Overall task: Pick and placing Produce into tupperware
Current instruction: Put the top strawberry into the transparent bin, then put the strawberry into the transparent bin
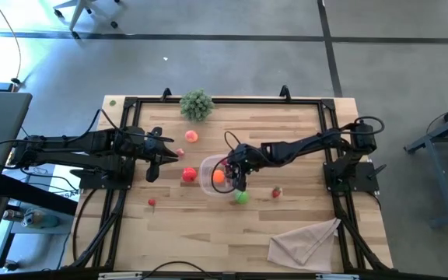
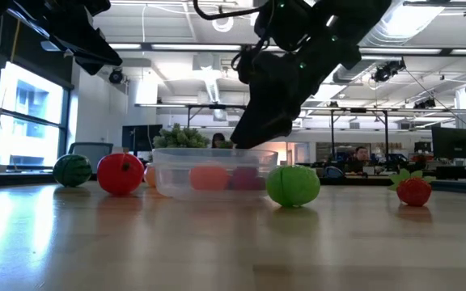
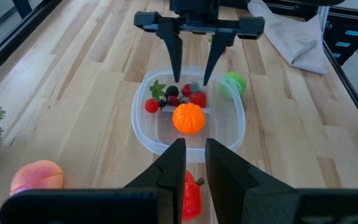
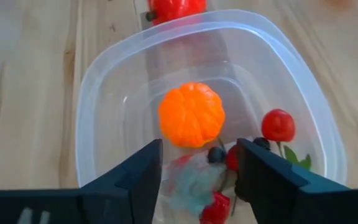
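The clear tupperware [image 1: 207, 185] [image 3: 143, 130] [image 4: 98, 68] stands at the table's middle. Inside it lie an orange fruit [image 4: 191, 115] [image 3: 188, 118], a small red tomato [image 4: 278, 124] and a cluster of dark and red berries [image 3: 188, 96]. My right gripper [image 1: 236, 177] [image 3: 192, 81] [image 4: 199, 165] slants down into the tupperware, open, its fingers on either side of the berries with nothing held. My left gripper [image 1: 158, 158] [image 3: 196, 155] hangs slightly open above the table, left of the tupperware. More produce lies outside: a green ball [image 1: 242, 197] [image 2: 292, 184] against the tupperware's near side, and a red pepper [image 1: 188, 175] on its left.
A peach [image 1: 190, 136] and a small red piece [image 1: 180, 152] lie far left of the tupperware, a strawberry [image 1: 276, 192] to its right, and a small red berry [image 1: 152, 203] near left. A plant sprig [image 1: 197, 103] stands at the far edge. A beige cloth [image 1: 306, 241] lies near right.
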Controlling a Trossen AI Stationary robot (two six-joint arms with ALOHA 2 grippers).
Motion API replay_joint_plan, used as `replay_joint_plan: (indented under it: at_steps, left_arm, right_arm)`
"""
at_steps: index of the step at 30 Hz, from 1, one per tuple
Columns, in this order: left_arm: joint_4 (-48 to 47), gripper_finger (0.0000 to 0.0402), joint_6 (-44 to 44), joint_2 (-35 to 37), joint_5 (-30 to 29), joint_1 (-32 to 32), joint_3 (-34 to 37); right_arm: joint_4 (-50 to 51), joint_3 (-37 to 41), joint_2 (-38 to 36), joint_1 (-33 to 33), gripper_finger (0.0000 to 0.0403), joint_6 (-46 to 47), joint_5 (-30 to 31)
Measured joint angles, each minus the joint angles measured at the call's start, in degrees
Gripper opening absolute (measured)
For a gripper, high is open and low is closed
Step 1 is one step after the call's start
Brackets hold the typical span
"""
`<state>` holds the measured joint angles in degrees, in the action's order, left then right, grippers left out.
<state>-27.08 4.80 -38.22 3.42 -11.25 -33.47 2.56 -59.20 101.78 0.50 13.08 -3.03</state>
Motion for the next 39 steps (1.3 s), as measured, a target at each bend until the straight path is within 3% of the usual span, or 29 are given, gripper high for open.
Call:
replay_joint_plan:
  at_steps: [14, 23, 29, 39]
  left_arm:
    - [0.0, 0.0051, 0.0, 0.0, 0.0, 0.0, 0.0]
    - [0.0, 0.0051, 0.0, 0.0, 0.0, 0.0, 0.0]
    - [0.0, 0.0051, 0.0, 0.0, 0.0, 0.0, 0.0]
    - [0.0, 0.0051, 0.0, 0.0, 0.0, 0.0, 0.0]
  right_arm:
    - [-1.3, 0.0, -0.3, 0.3, 0.0196, -1.7, 0.0]
    - [3.2, 0.0, -9.0, 0.2, 0.0176, -0.2, 0.8]
    - [17.3, 0.0, -16.7, -1.4, 0.0172, 10.6, 8.1]
    - [41.7, 0.0, -26.8, -9.8, 0.0172, 47.4, 12.1]
